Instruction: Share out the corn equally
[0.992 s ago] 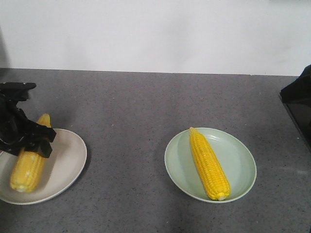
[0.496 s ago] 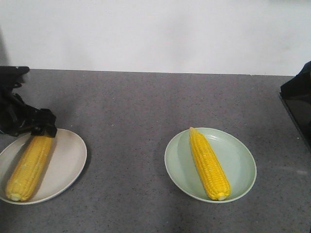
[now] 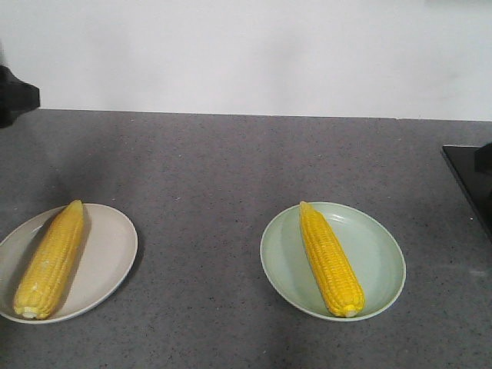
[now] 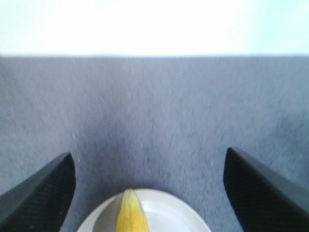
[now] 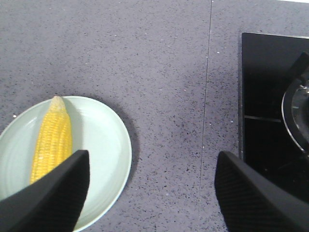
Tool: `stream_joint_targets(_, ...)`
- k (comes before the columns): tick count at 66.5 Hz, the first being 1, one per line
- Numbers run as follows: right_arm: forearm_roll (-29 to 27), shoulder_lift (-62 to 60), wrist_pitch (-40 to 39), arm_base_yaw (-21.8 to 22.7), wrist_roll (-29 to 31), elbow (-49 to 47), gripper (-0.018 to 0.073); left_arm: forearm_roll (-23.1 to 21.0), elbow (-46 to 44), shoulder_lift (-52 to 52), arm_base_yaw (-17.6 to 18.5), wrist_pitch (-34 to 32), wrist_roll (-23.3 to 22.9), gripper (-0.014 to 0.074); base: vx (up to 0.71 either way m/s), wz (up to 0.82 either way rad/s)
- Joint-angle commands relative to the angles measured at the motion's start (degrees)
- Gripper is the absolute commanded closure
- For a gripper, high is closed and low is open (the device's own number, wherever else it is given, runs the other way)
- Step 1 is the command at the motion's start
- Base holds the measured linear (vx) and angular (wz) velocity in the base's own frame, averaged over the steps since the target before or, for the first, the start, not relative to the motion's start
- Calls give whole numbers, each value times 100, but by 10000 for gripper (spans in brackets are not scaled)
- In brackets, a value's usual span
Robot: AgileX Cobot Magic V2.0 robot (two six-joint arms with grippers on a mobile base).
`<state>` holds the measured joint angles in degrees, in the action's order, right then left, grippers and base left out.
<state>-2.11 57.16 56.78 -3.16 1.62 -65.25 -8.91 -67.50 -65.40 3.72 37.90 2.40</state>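
Two cobs of corn lie one to a plate. The left corn (image 3: 48, 261) rests lengthwise on a cream plate (image 3: 115, 231). The right corn (image 3: 330, 257) lies on a pale green plate (image 3: 380, 261). My left gripper (image 4: 148, 153) is open and empty, hovering high above the cream plate (image 4: 178, 215), with the corn tip (image 4: 131, 212) below it. My right gripper (image 5: 152, 154) is open and empty over bare counter, just right of the green plate (image 5: 104, 145) and its corn (image 5: 50, 140).
A black stove top (image 5: 273, 96) with a round burner (image 5: 297, 116) sits at the counter's right end (image 3: 469, 184). A dark part of the left arm (image 3: 11, 96) shows at the far left edge. A white wall runs behind the grey counter.
The left gripper let go of the corn on the cream plate, then rose and drew back to the left edge. The cob settled flat. The right arm pulled back toward the right edge of the front view.
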Motion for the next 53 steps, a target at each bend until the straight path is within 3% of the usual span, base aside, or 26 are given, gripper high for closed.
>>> stream_joint_targets(1,141,-427,-775,29,-11,357,32,-30,122,528,22,-783,-13,8,0,0)
stream_joint_targets(21,156,-1766,-1775,29,-6,1833,32,-29,2177,2326,22,-2268,304,8,0,0)
stream_joint_targets(33,172,-2358,-2305,29,23,2455,45,-29,3157,3131,22,-2817,585,8,0,0)
stream_joint_targets(44,177,-2562,-2447,29,23,2607,125,-29,3529,3461,22,-3026,719,11,0,0)
stream_joint_targets(53,177,-2562,-2447,29,23,2607,265,-29,3529,3454,22,-3022,719,57,0,0)
